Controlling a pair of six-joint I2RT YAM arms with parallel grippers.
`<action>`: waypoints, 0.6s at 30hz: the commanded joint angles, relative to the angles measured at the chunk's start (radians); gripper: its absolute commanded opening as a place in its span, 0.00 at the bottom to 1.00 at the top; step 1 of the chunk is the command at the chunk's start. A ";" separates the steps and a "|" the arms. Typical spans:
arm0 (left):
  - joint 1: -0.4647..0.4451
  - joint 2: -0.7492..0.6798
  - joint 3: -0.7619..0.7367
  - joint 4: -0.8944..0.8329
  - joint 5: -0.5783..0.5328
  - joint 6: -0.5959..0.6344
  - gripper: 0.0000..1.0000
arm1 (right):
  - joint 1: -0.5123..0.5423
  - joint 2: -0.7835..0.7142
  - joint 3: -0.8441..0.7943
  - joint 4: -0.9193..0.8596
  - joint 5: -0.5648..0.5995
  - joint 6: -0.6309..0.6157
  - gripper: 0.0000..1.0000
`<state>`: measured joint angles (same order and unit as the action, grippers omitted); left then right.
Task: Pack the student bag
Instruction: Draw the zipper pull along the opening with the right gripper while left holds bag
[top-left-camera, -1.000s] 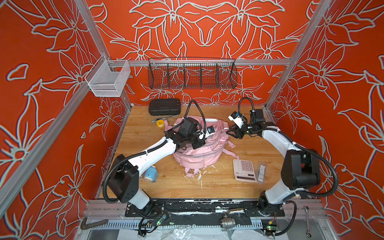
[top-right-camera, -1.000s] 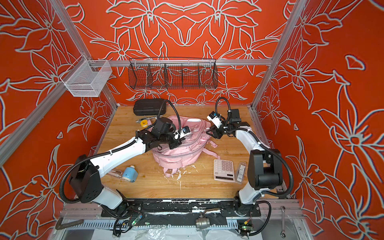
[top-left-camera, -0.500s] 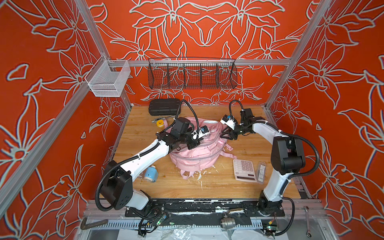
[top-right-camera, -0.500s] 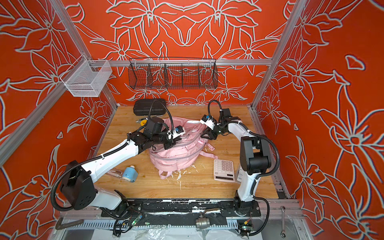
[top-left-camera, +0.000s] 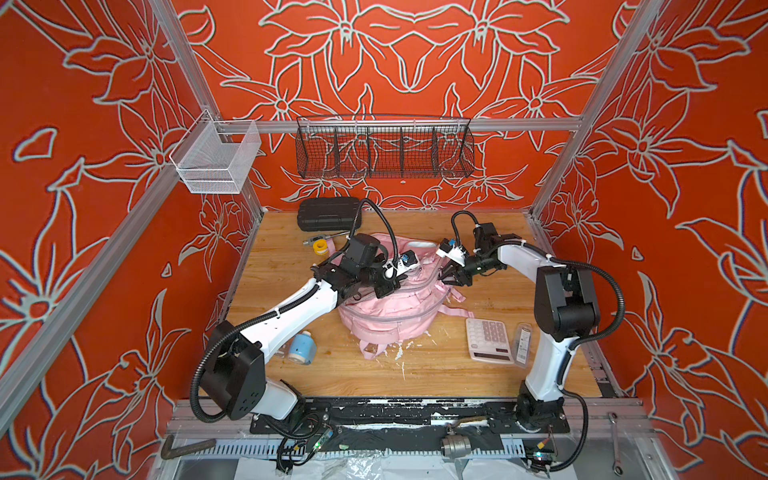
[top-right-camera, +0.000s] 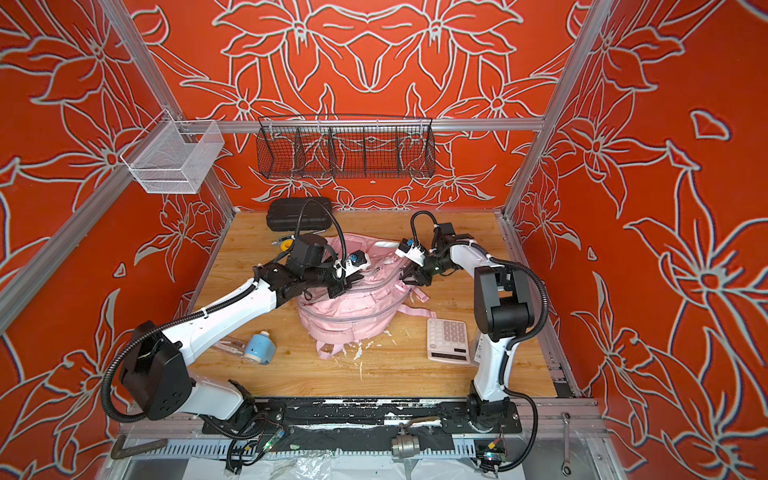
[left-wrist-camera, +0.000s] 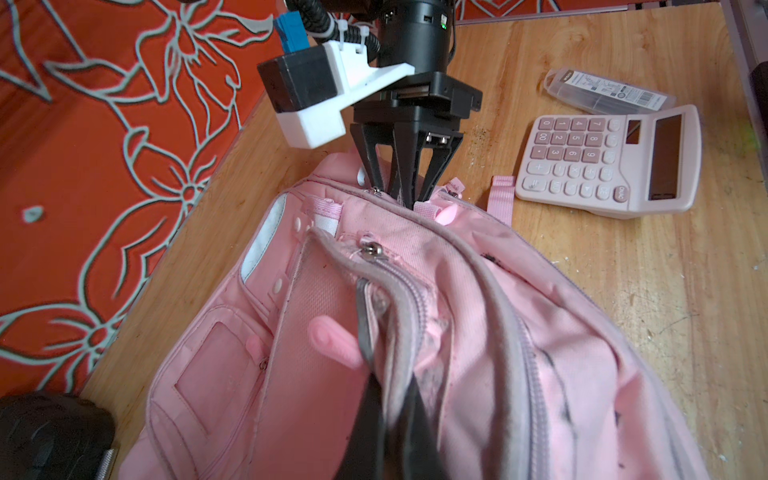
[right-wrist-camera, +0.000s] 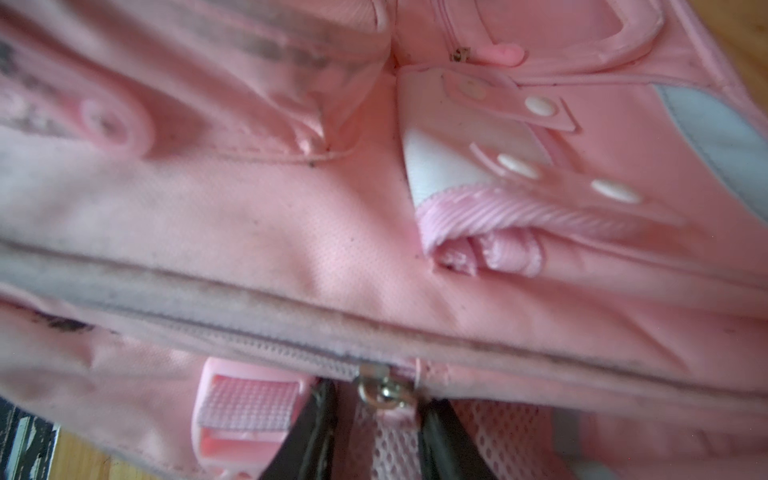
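The student bag (top-left-camera: 390, 320) slumps in the middle of the bench (top-left-camera: 415, 374); what it holds cannot be seen. The left end effector (left-wrist-camera: 390, 399) is clamped on the student bag's grey zip trim. At the bag's 2 o'clock edge, the right end effector (right-wrist-camera: 374, 419) has its jaws apart, flanking a metal zip slider (right-wrist-camera: 384, 390). A closed black case (top-left-camera: 328, 214) lies at 11 o'clock and a calculator (top-left-camera: 488, 340) at 4.

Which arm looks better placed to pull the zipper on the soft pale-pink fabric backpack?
Probably the right: the right gripper has its jaws either side of the metal zipper slider, while the left gripper is shut on the soft pale-pink fabric backpack, pinching its trim.
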<state>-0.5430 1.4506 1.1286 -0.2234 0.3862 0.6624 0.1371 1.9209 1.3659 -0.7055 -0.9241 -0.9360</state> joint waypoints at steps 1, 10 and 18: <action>0.006 -0.028 0.022 0.154 0.030 0.019 0.00 | -0.001 -0.061 -0.038 0.002 -0.041 -0.024 0.33; 0.005 -0.042 -0.002 0.160 0.030 0.008 0.00 | -0.038 -0.111 -0.105 0.118 -0.097 0.061 0.29; 0.007 -0.044 -0.006 0.159 0.023 0.008 0.00 | -0.058 -0.125 -0.137 0.134 -0.130 0.060 0.28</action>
<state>-0.5430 1.4506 1.1007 -0.1921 0.3878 0.6617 0.0845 1.8267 1.2510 -0.5793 -0.9920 -0.8730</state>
